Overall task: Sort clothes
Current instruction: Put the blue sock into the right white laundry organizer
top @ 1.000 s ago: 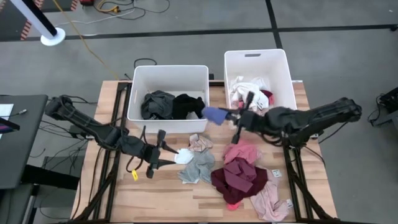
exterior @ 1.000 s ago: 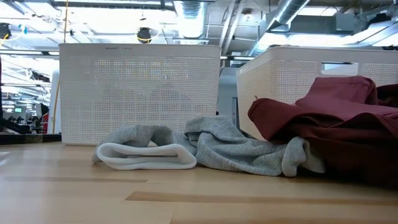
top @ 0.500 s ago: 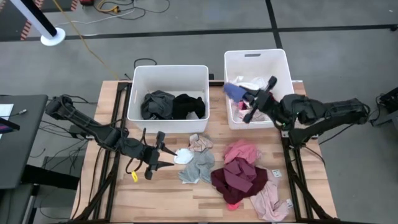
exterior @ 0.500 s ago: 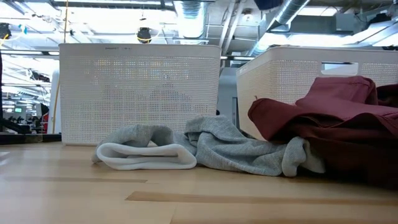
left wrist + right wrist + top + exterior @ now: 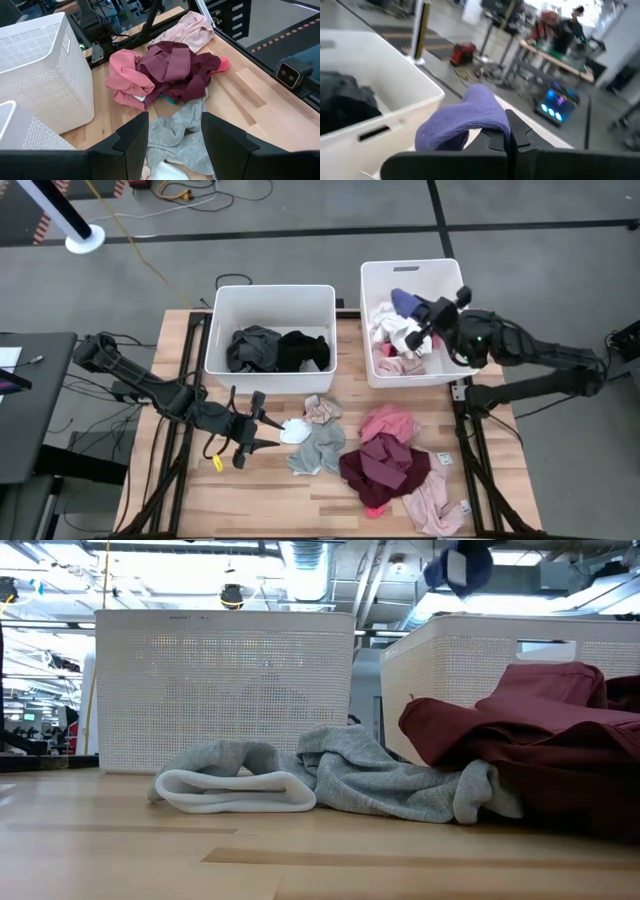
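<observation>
- The right gripper pinched a small blue-purple fabric garment, held above the right white plastic bin — apparently to drop it among the pale clothes there.
- That arm reached in from 3 o'clock, raised.
- The left gripper hovered above the tabletop, fingers spread at the small white sock beside the crumpled grey garment — likely next.

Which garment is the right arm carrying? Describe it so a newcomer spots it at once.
Start at the right white bin, the one holding white and pink clothes. Above it the right end effector is shut on a small periwinkle-blue garment. It is the only blue piece in view and the only one held off the table.
</observation>
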Robot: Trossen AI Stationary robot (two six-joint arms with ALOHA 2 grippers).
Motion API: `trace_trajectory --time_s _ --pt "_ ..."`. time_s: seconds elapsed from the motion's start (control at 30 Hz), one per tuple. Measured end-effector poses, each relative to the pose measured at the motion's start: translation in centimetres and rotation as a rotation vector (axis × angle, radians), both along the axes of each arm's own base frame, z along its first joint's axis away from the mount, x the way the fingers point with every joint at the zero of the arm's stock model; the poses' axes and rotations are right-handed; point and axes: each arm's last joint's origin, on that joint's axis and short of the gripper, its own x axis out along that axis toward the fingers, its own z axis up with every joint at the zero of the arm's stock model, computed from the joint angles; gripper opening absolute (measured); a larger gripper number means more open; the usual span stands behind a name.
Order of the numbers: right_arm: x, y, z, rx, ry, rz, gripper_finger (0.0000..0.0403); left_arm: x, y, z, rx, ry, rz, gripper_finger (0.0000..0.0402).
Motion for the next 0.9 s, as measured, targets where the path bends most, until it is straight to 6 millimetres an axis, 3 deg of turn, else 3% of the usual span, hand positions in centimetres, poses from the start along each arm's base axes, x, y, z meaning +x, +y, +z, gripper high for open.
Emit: trace_trajectory --time_s 0.47,0.9 --pt "-1.3 -2.9 -1.9 0.102 0.111 -0.208 0.0 0.0 0.0 0.0 -0.009 0.0 0.002 0.0177" --pt "-1.4 -6.6 -4.0 0.268 0.201 -0.286 0.0 0.0 0.0 0.1 -0.018 -0.003 0.005 0.0177"
